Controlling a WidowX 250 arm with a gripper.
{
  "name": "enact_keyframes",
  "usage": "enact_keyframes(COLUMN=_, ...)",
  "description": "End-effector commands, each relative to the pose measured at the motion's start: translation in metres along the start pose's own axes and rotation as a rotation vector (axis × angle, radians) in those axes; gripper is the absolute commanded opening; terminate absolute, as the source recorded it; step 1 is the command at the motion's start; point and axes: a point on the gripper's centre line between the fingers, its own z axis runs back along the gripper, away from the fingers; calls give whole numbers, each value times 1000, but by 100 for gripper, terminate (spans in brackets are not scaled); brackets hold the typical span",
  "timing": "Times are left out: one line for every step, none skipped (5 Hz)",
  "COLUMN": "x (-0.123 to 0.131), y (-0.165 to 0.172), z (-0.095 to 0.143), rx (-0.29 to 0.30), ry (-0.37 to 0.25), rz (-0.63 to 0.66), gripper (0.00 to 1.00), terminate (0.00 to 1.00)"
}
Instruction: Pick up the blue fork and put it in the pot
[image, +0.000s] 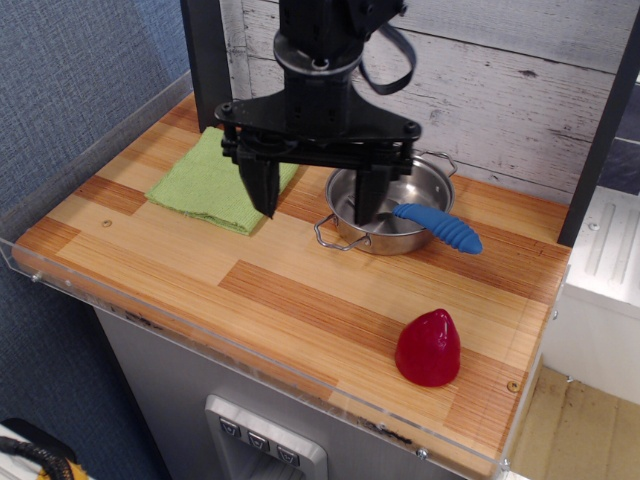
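The blue fork (438, 227) lies across the front right rim of the pot (405, 178), its ribbed blue handle sticking out over the rim to the right and its tines inside, hidden behind a finger. The pot is a shallow steel one with wire loop handles, at the back of the wooden table. My gripper (315, 188) hangs above the table just left of the pot, wide open and empty. Its left finger (259, 185) is over the cloth's edge, its right finger (368, 195) over the pot.
A green cloth (205, 183) lies at the back left, partly behind the gripper. A red strawberry-shaped object (429, 348) stands at the front right. A clear plastic lip (250, 360) runs along the table's front and left edges. Dark posts stand at the back.
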Motion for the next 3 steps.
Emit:
enact_keyframes(x=-19, y=-17, z=44, rx=-75, ry=-59, rz=-112, gripper=100, terminate=0)
enact_keyframes(x=-19, y=-17, z=44, rx=-75, ry=-59, rz=-112, gripper=100, terminate=0)
enact_keyframes(x=-19, y=-17, z=44, rx=-75, ry=-59, rz=-112, gripper=100, terminate=100)
